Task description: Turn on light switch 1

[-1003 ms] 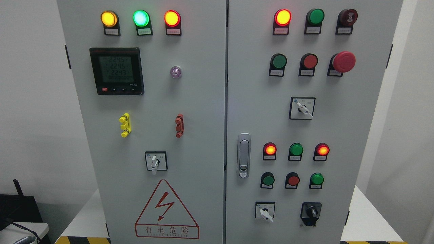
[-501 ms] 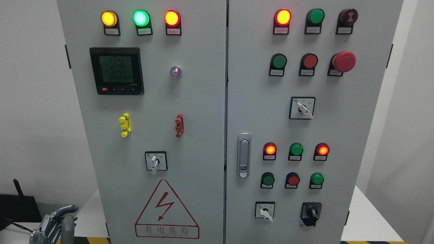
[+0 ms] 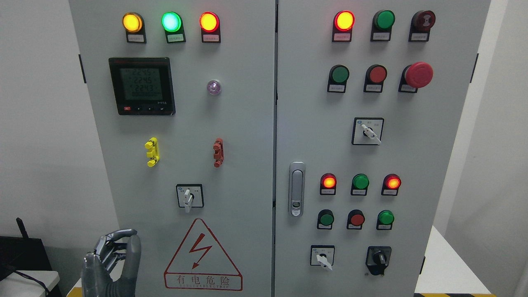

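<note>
A grey electrical cabinet [image 3: 247, 123] with two doors fills the head view. On its left door a white rotary selector switch [image 3: 189, 196] has its handle pointing down. The right door carries further selectors: one in the middle [image 3: 368, 132], one low down [image 3: 322, 256], and a black knob [image 3: 378, 258]. The labels are too small to read. My left hand [image 3: 119, 253] shows at the lower left, below and left of the left-door selector and touching nothing. Its fingers are loosely bent, its thumb points up, and it holds nothing. My right hand is out of view.
Lit yellow, green and red lamps [image 3: 170, 22] sit above a black meter [image 3: 141, 86]. Yellow [image 3: 152, 152] and red [image 3: 218, 152] clips are on the left door. The right door has a handle [image 3: 296, 189], push buttons and a red emergency stop [image 3: 418, 74]. A black device [image 3: 22, 251] stands at the far left.
My left hand has risen into view from the bottom left corner, moving up and to the right toward the cabinet. Nothing on the panel has changed.
</note>
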### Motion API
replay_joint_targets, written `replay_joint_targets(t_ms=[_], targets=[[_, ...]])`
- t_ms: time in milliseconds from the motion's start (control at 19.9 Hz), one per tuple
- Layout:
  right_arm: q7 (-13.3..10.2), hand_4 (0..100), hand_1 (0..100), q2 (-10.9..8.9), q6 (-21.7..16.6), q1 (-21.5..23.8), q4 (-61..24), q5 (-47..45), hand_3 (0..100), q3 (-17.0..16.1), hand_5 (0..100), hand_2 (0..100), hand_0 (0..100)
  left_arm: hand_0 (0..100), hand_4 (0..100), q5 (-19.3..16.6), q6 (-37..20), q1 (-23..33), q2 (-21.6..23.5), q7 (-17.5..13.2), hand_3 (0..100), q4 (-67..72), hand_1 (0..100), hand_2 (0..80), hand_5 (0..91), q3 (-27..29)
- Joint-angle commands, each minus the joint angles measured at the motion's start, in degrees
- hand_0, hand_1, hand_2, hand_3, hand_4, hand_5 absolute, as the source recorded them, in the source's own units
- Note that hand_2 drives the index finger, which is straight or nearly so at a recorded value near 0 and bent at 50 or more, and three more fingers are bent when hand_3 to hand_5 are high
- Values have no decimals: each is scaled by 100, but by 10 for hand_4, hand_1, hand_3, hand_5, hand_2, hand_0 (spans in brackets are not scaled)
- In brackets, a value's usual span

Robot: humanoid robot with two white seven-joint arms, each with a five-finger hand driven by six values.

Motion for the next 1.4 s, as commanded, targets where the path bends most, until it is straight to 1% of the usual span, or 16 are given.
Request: replay_joint_targets(t_ms=[0, 100, 150, 201, 401, 501, 552, 602, 702, 802, 903, 953, 1153, 1354], targets=[[-2, 0, 389, 0, -1, 0, 3, -105, 0, 0, 0, 0, 120, 106, 704, -166, 237, -103, -207, 100, 533, -104, 393, 500, 743, -666], [6, 0, 389, 0, -1, 0, 3, -105, 0, 0, 0, 0, 120, 102, 728, -157, 307, -103, -207, 266, 561, -104, 401, 523, 780, -666], [-2, 0, 389, 0, -1, 0, 3, -97, 0, 0, 0, 0, 120, 101, 731, -166, 342, -103, -207, 302, 567, -104, 403, 531, 790, -666], [-2, 0, 389, 0, -1, 0, 3, -105, 0, 0, 0, 0, 120, 100, 749, -166, 369, -103, -207, 302, 587, -113, 408, 550, 815, -666], [-2, 0, 389, 0, -1, 0, -6, -105, 0, 0, 0, 0, 120, 96, 790, -166, 387, -103, -216, 311, 652, -113, 426, 574, 883, -666], [7, 0, 389, 0, -1, 0, 3, -97, 0, 0, 0, 0, 120, 96, 806, -192, 439, -103, -216, 328, 681, -113, 433, 576, 889, -666], [7, 0, 389, 0, -1, 0, 3, -105, 0, 0, 0, 0, 120, 96, 831, -201, 500, -103, -216, 407, 715, -113, 437, 577, 892, -666], [-2, 0, 389, 0, -1, 0, 3, -105, 0, 0, 0, 0, 120, 96, 832, -201, 536, -103, -216, 477, 733, -104, 438, 577, 892, -666], [-2, 0, 389, 0, -1, 0, 3, -97, 0, 0, 0, 0, 120, 98, 820, -201, 597, -103, -216, 539, 825, -104, 439, 583, 894, -657], [6, 0, 389, 0, -1, 0, 3, -97, 0, 0, 0, 0, 120, 100, 831, -210, 694, -120, -216, 566, 869, -104, 447, 587, 894, -657], [-2, 0, 389, 0, -1, 0, -6, -105, 0, 0, 0, 0, 120, 102, 835, -201, 922, -217, -224, 785, 880, -104, 450, 588, 892, -657], [-2, 0, 389, 0, -1, 0, 3, -105, 0, 0, 0, 0, 120, 103, 841, -201, 992, -261, -233, 846, 887, -96, 458, 589, 892, -657], [6, 0, 389, 0, -1, 0, -6, -105, 0, 0, 0, 0, 120, 105, 845, -201, 1142, -410, -259, 917, 896, -78, 480, 596, 894, -666], [-2, 0, 389, 0, -1, 0, 3, -97, 0, 0, 0, 0, 120, 94, 841, -192, 1327, -498, -260, 1005, 895, -34, 567, 590, 893, -727]])
